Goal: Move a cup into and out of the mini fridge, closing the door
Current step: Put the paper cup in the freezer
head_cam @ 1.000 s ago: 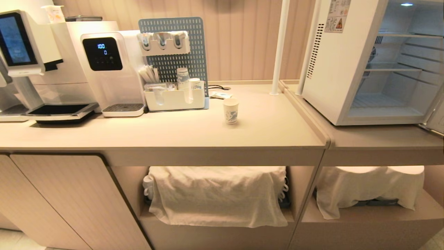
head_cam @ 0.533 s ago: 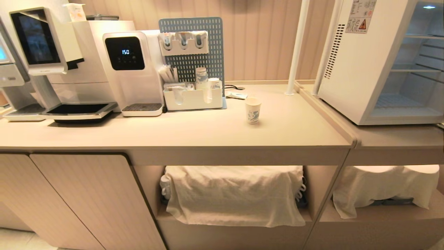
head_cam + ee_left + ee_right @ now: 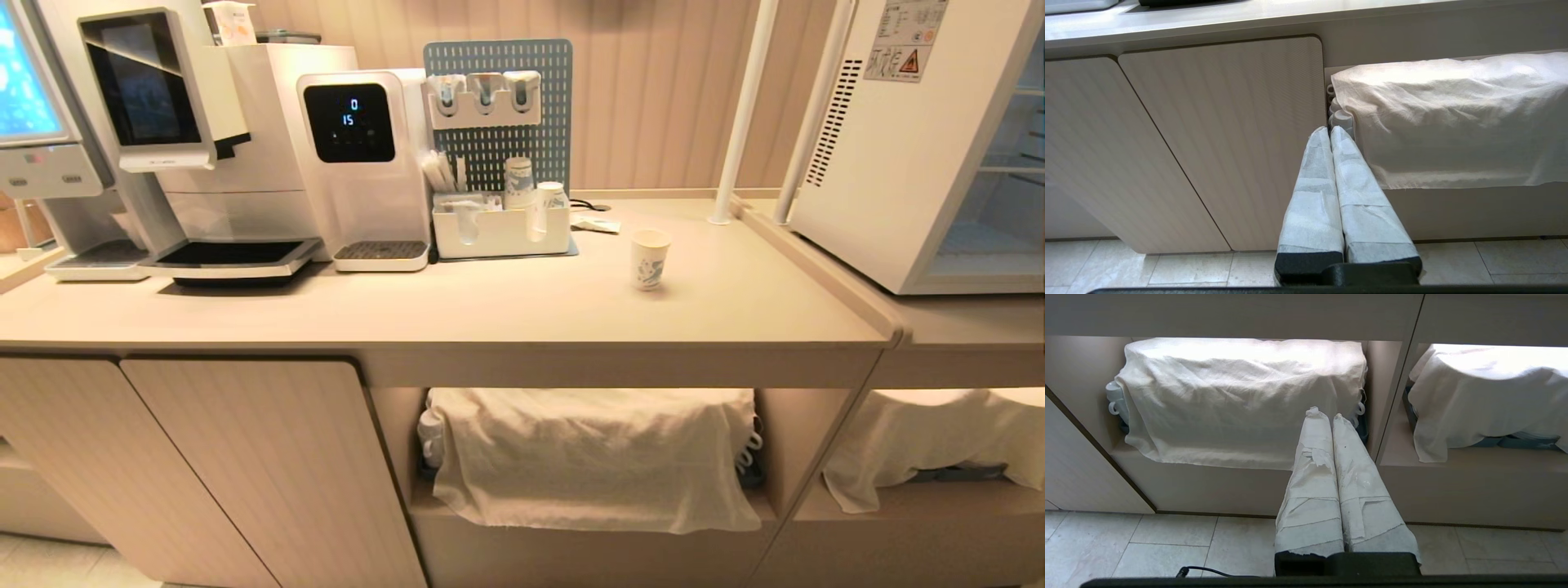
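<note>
Paper cup (image 3: pixel 650 257); matt counter (image 3: pixel 490 302); creased cloth (image 3: pixel 596 457).

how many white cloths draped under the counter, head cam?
2. One cloth covers the open shelf below the cup; the other covers the next shelf rightward, cut off by the frame edge.

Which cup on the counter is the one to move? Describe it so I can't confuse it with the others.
Start at the mini fridge on the right of the counter and look left, past the two white poles. The cup stands upright and alone on the bare counter, between those poles and the white organiser tray. Unlike the stacked cups with similar blue print inside that tray, it is single and out in the open.
</note>
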Available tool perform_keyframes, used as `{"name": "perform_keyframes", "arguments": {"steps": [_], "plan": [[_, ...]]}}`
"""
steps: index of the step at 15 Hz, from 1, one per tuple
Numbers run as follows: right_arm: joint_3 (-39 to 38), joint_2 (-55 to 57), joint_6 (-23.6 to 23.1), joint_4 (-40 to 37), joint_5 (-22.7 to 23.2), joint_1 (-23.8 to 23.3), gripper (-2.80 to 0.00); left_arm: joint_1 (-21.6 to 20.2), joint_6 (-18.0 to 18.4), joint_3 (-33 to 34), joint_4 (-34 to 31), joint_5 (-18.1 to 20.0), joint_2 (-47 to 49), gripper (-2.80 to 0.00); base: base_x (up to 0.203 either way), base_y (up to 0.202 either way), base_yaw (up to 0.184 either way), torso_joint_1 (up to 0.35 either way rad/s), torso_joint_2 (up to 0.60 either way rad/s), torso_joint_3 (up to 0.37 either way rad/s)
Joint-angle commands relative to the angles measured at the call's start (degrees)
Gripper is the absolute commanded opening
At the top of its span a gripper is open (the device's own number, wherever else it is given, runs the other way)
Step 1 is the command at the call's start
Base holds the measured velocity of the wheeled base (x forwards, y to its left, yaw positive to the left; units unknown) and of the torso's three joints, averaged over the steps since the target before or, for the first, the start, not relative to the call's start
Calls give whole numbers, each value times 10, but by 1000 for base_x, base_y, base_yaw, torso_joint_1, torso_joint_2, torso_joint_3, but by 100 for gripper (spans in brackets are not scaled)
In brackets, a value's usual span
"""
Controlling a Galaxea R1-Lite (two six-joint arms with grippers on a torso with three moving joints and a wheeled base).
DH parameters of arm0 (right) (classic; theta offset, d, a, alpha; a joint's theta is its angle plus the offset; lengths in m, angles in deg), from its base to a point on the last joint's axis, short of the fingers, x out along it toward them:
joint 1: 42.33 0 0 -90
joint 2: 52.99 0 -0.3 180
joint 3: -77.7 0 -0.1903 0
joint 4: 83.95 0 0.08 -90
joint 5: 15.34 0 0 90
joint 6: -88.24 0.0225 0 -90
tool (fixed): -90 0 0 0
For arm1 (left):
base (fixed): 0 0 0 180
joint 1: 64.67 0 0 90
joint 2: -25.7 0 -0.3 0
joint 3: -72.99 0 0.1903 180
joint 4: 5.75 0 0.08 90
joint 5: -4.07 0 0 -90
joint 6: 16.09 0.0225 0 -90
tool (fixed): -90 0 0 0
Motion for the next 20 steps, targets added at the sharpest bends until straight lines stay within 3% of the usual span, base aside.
{"name": "perform_keyframes", "arguments": {"steps": [1,8,16,20], "plan": [[0,-1,0,0,0,0,-280,0,0,0,-1,0,1,-280,0,0,0,0,0,0],[0,-1,0,0,0,0,-280,0,2,0,0,-2,1,-280,10,0,0,0,0,1],[0,-1,0,0,0,0,-280,0,0,0,0,-1,1,-280,189,0,2,1,3,4],[1,-1,0,-1,1,0,-280,0,-16,1,2,-6,0,-280,29,0,2,0,3,0]]}}
